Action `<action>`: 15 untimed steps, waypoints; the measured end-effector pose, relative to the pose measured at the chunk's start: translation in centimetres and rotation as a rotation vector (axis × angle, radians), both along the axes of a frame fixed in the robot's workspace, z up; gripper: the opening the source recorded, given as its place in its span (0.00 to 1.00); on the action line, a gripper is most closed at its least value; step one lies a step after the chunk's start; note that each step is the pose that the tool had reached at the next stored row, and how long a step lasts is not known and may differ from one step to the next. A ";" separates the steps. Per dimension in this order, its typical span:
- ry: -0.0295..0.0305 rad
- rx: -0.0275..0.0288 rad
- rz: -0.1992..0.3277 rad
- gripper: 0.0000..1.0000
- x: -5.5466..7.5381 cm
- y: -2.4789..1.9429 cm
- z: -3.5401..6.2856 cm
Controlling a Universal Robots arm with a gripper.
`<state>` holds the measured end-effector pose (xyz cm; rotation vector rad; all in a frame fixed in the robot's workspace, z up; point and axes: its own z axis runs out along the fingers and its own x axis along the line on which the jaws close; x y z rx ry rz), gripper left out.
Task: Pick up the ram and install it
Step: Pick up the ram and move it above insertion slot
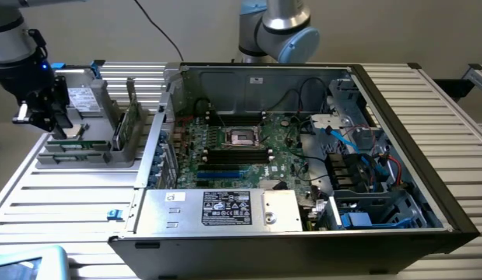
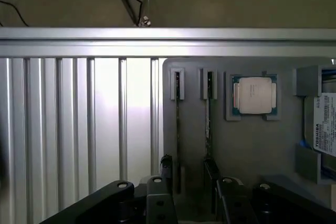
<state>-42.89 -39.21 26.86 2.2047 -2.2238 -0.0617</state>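
Two ram sticks stand on edge in the grey holder tray (image 2: 252, 150): one ram stick (image 2: 177, 129) and a second ram stick (image 2: 209, 124) beside it. My gripper (image 2: 189, 182) hangs open just above them, with its dark fingers (image 2: 167, 165) to either side of the first stick and not touching it. In the exterior view the gripper (image 1: 56, 129) is at the left, over the tray's green ram sticks (image 1: 73, 144). The black ram slots (image 1: 237, 156) lie on the motherboard inside the open computer case (image 1: 397, 116).
A square silver processor (image 2: 255, 95) and a labelled hard drive (image 2: 325, 124) also sit in the tray. A green card (image 1: 129, 125) stands upright at the tray's case side. The case wall (image 1: 157, 140) rises between tray and motherboard. Cables and a power supply (image 1: 225, 209) crowd the case.
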 end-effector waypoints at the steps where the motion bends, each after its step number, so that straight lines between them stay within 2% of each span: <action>1: -0.0001 0.0001 0.000 0.37 0.0 -0.13 -0.19; 6: -0.0002 0.0002 0.000 0.37 0.7 -0.21 -1.11; 15: 0.0001 -0.0001 0.000 0.37 0.7 -0.22 -2.73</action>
